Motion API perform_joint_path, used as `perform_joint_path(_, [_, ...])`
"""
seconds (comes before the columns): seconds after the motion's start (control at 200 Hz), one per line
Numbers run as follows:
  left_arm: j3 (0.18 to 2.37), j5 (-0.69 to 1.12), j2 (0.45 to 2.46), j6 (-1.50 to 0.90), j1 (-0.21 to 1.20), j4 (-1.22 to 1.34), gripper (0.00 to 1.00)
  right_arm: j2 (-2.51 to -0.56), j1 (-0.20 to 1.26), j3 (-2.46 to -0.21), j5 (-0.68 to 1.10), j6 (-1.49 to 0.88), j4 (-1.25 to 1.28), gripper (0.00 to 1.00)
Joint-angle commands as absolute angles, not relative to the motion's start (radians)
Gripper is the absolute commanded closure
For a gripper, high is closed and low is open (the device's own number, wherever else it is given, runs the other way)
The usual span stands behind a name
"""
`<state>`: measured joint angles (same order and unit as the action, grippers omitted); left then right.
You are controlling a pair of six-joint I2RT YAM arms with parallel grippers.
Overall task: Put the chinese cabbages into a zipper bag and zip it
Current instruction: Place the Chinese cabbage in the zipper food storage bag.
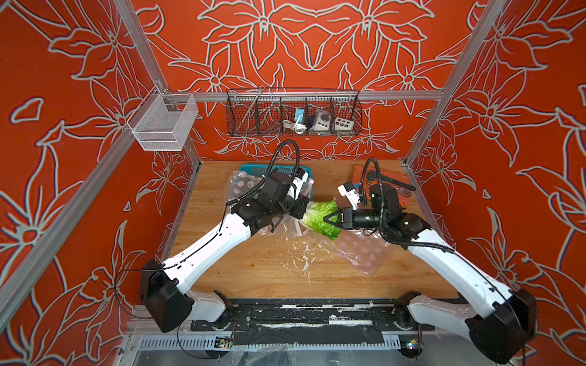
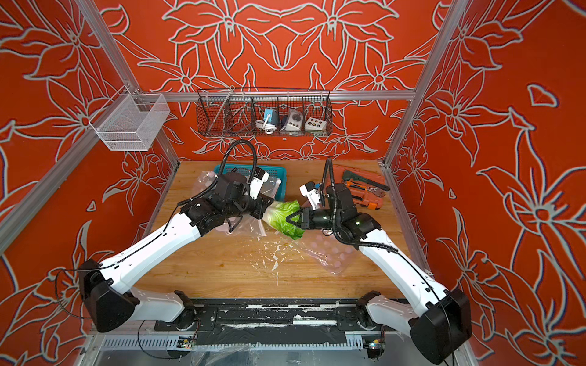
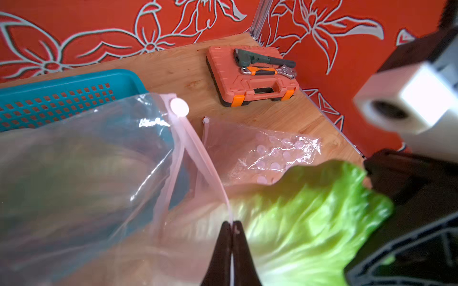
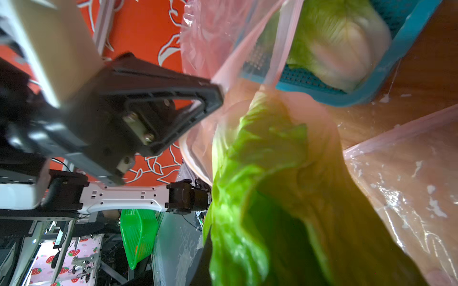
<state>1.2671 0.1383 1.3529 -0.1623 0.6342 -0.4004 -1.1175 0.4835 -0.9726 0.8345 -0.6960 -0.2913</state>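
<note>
The left gripper (image 3: pixel 231 224) was clamped tight on the zip edge of the bag (image 3: pixel 99 161), which lay against the front of the basket (image 3: pixel 62 84). The right gripper (image 1: pixel 329 218) was squeezing the green leaves of a cabbage (image 1: pixel 317 212), just in front of the basket. The cabbage's white end sat at the bag's mouth, partly behind the plastic, and its green end was outside.

The leaves were thin and soft, so a hard push could tear them, and the cabbage might drop on the table (image 1: pixel 253 269). The zip edge was a skinny thing to hold, so it could slip out, and the mouth would then flop shut. The cabbage could also catch on that edge and drag the bag along.

A second cabbage (image 4: pixel 342 49) lay in the basket, not yet packed. The basket stood right behind the bag, so there was little room that way. A spare bag (image 1: pixel 364 253) lay past the cabbage, farther from the basket. A toolbox (image 3: pixel 250 81) sat well apart from the basket.
</note>
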Motion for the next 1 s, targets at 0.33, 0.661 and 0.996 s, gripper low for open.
perform_joint_path(0.33, [1.228, 0.216, 1.273, -0.126, 0.623, -0.333, 1.00, -1.201, 0.468, -0.761, 1.046, -1.242, 0.550, 1.00])
perform_joint_path(0.661, [1.181, 0.245, 1.243, -0.170, 0.591, -0.297, 1.00, -1.190, 0.463, -0.705, 0.971, -1.252, 0.572, 1.00])
perform_joint_path(0.996, [1.143, 0.318, 1.181, -0.271, 0.574, -0.173, 1.00, -1.454, 0.468, -0.632, 0.938, -1.680, 1.282, 1.00])
